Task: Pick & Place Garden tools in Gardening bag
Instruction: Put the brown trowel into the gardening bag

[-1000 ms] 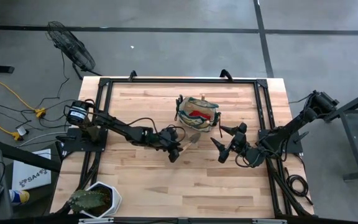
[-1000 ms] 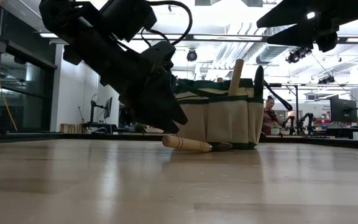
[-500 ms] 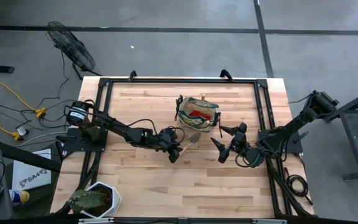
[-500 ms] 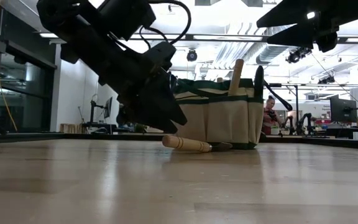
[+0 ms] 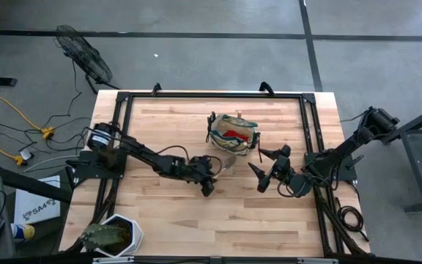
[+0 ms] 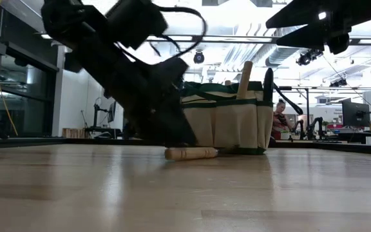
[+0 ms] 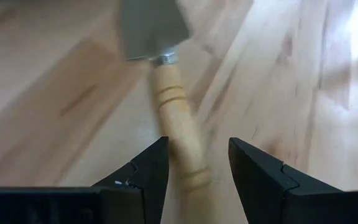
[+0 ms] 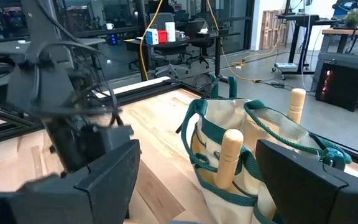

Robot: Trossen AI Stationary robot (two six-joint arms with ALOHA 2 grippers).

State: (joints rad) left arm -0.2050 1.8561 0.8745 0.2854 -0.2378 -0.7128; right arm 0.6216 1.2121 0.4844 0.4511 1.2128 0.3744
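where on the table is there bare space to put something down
The near strip between the plant pot and the right arm's base is bare, as is the far-left area between the frame and the bag. It is crowded mid-table: left gripper straddles the trowel beside the bag, and right gripper hangs open just right of it.

Trowel (image 7: 166, 74) handle between open fingers (image 7: 143, 174)
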